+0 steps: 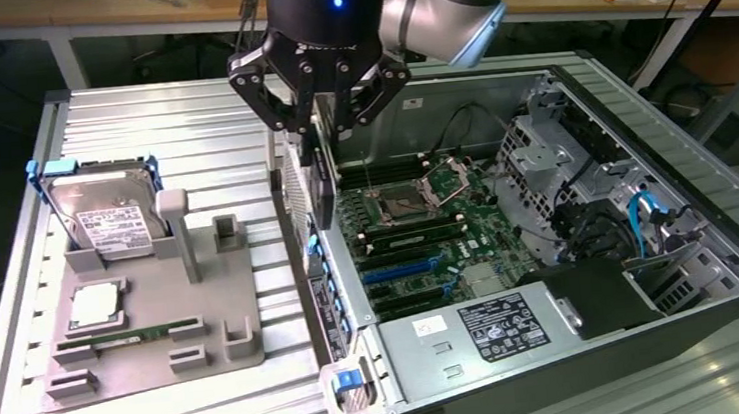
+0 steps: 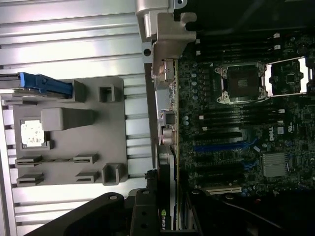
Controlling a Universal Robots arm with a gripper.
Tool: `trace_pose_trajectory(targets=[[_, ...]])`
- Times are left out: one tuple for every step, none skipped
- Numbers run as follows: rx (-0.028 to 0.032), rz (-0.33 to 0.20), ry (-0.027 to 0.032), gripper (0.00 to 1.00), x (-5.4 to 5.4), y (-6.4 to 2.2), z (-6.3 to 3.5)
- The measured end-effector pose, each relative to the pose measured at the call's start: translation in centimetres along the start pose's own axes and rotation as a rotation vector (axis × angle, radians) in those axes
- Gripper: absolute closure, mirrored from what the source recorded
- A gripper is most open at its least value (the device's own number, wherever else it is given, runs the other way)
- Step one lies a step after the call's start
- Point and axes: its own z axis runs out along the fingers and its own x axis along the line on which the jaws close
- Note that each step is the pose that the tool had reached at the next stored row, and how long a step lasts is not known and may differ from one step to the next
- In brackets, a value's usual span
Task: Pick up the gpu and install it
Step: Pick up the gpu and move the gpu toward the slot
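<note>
**GPU held in gripper over case edge**

GPU is clamped between the fingers of the gripper, jaws narrow, pinching the card's upper edge. It hangs upright straight below the hand, with the bracket on the exterior view's left. It sits over the rear wall of the open case, just beside the motherboard; cannot tell if it touches either. In the wrist view the GPU is edge-on, between the grey tray and the board. The hard drive is in the tray, well apart.
</note>
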Motion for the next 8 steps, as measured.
trace_pose_trajectory(targets=[[0.0000,0.000,0.0000,0.73,-0.1,0.01,0.00],[0.0000,0.000,0.0000,0.73,-0.3,0.02,0.00],[0.0000,0.000,0.0000,0.73,-0.4,0.04,0.00],[0.0000,0.000,0.0000,0.73,-0.6,0.05,0.00],[0.0000,0.000,0.0000,0.73,-0.7,0.06,0.00],[0.0000,0.000,0.0000,0.73,-0.9,0.08,0.01],[0.0000,0.000,-0.0001,0.73,-1.1,0.09,0.01],[0.0000,0.000,0.0000,0.73,-1.2,0.10,0.01]])
